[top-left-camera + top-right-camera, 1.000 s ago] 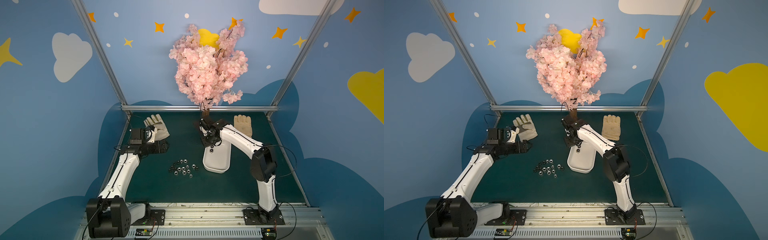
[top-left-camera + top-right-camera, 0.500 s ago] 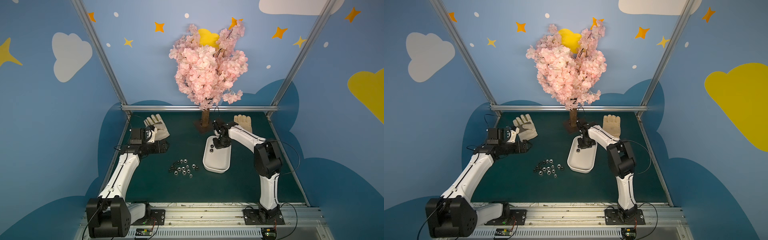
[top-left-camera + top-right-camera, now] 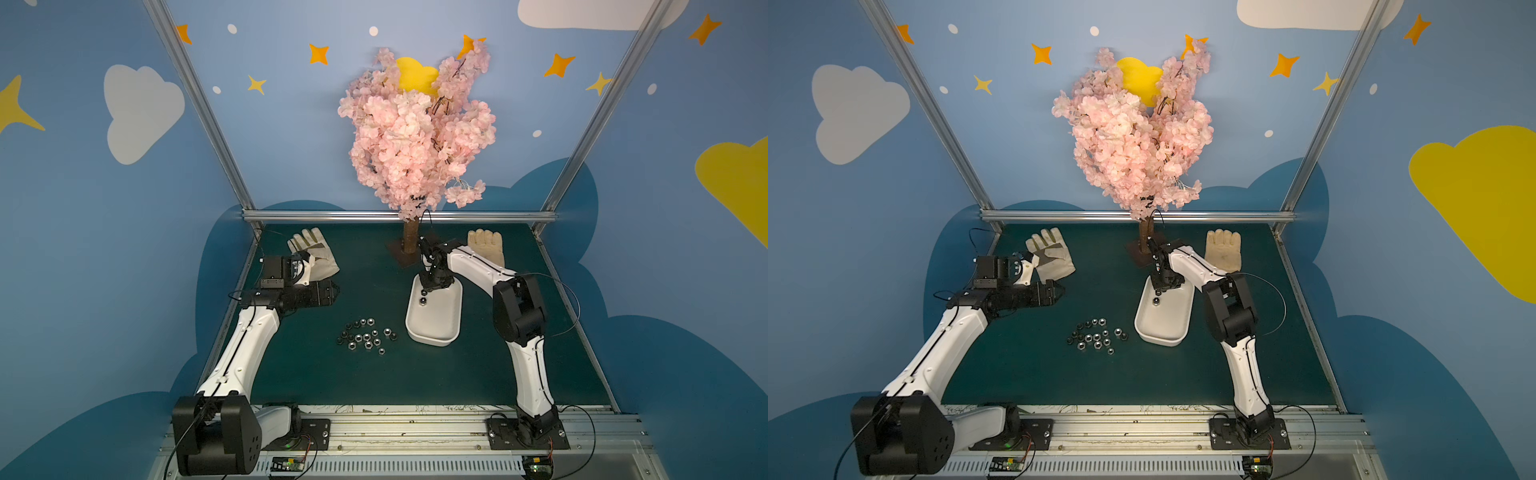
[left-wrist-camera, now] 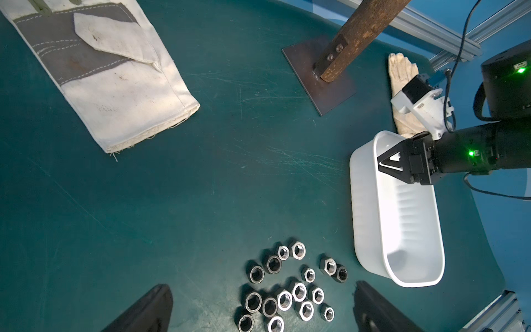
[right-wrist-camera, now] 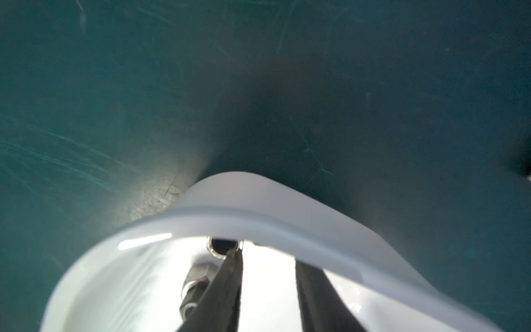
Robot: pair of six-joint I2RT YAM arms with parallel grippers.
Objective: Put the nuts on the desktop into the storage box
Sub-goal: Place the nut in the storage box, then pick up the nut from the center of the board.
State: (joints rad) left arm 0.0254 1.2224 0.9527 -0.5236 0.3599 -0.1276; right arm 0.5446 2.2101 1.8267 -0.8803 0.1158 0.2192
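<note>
Small silver and black hexagonal metal nuts (image 3: 365, 336): clustered on the dark green table (image 3: 332, 382), left of the shallow white plastic storage box (image 3: 436, 326); two are seen inside its far end. Right end effector (image 5: 267, 260): partly parted above them, nothing gripped. Left end effector (image 4: 261, 286): spread wide, empty.

Bare desktop (image 3: 415, 374) lies open in front of the nuts (image 3: 368, 336) and to their left; the storage box (image 3: 432, 338) stands just beside them on the right; the right gripper (image 3: 426, 289) hangs over its far end; tree trunk (image 3: 411, 241) and gloves (image 3: 318, 259) line the back.
</note>
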